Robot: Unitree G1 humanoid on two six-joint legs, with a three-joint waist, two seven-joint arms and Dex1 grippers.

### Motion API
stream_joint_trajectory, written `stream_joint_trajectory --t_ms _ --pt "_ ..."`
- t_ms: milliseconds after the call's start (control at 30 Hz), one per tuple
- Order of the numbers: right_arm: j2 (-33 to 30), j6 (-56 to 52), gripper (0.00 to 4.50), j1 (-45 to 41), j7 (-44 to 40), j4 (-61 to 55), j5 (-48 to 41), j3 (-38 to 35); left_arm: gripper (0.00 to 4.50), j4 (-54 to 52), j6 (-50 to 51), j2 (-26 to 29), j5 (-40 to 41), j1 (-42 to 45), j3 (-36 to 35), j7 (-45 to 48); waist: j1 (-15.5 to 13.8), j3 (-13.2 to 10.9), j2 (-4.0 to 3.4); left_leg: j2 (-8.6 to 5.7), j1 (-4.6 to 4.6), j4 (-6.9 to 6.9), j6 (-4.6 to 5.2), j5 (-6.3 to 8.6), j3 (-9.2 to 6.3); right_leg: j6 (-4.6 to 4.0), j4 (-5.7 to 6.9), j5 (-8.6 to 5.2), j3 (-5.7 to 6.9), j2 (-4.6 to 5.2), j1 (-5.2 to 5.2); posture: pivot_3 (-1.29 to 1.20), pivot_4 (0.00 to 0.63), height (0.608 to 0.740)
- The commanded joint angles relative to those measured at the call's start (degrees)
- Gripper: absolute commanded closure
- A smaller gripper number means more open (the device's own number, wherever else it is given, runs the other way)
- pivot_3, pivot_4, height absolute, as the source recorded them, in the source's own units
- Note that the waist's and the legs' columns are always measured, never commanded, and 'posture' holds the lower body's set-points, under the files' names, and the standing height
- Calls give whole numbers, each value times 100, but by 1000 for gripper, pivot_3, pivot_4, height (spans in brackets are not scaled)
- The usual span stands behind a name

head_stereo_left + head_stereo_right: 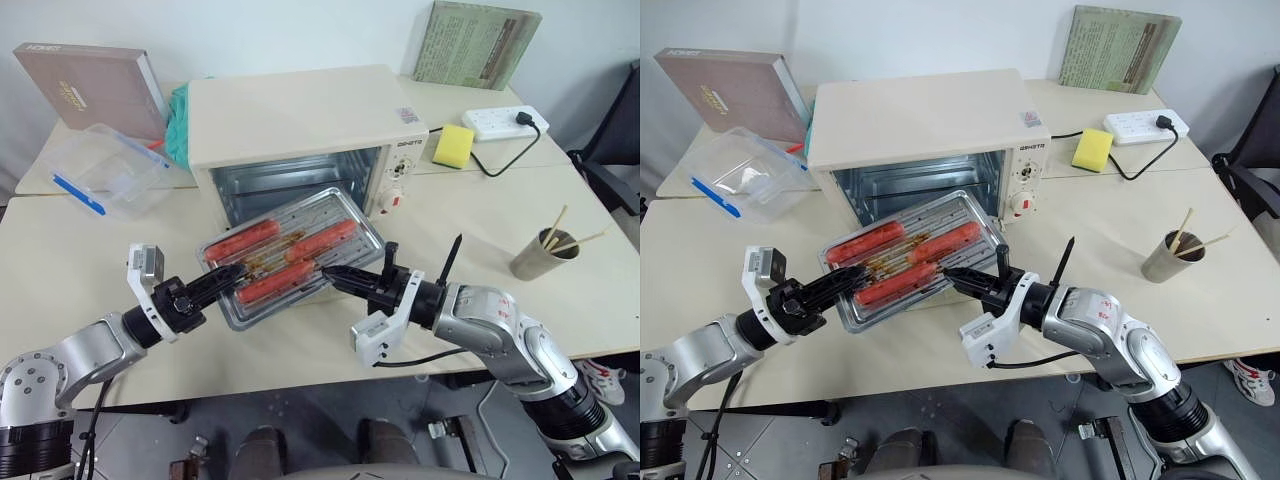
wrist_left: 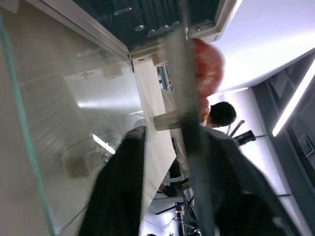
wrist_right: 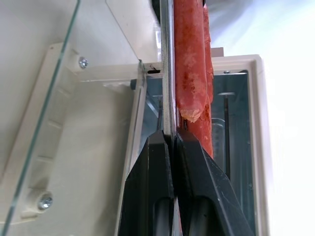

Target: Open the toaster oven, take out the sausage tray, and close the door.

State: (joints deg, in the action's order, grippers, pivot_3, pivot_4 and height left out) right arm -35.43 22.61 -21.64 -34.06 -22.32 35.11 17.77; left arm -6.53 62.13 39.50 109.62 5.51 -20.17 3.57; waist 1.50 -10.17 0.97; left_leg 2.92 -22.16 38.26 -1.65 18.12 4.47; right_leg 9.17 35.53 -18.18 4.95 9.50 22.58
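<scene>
Silver sausage tray (image 1: pixel 292 254) held in air just before open toaster oven (image 1: pixel 300 140), above lowered glass door (image 3: pixel 44 147). Long axis runs left-right, tilted. Right gripper (image 1: pixel 330 272) pinches tray's near rim, fingers pressed together on it. Left gripper (image 1: pixel 222 280) straddles left corner rim, closing. Tray lies between both, ahead of fingertips; table beside oven is next.

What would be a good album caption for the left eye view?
The right gripper holds the sausage tray in front of the open toaster oven.
</scene>
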Motion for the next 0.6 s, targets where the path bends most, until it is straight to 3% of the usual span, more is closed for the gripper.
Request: stream_joint_trajectory --t_ms 33,67,333,467,600 --pt "106 -144 4500 -6 -103 -375 -523 -182 4312 -311 -204 78 332 -18 13 -332 0 0 0 0 0 1 0 0 0 0 -1 0 0 0 -1 0 150 740" --pt "112 -134 4500 -14 -113 -371 -528 -190 4483 -343 -220 75 338 -26 6 -388 0 0 0 0 0 1 0 0 0 0 -1 0 -1 0 -1 0 150 740" --pt "109 -180 4500 -98 -511 -274 -1027 -92 4483 -672 -315 -101 338 -141 -81 -838 0 0 0 0 1 0 0 0 0 0 -2 0 0 0 -2 0 150 740" --pt "76 -154 3463 -170 -691 -242 -1270 -90 4500 -783 -339 -273 338 -196 -58 -1027 -7 0 0 -1 2 1 0 0 -1 0 -3 0 0 0 -4 0 150 740" --pt "62 -214 2139 -285 -809 -221 -1453 -131 4500 -866 -396 -466 338 -204 -47 -1231 -6 0 0 -1 2 1 0 0 -1 0 -4 0 0 0 -5 0 150 740"
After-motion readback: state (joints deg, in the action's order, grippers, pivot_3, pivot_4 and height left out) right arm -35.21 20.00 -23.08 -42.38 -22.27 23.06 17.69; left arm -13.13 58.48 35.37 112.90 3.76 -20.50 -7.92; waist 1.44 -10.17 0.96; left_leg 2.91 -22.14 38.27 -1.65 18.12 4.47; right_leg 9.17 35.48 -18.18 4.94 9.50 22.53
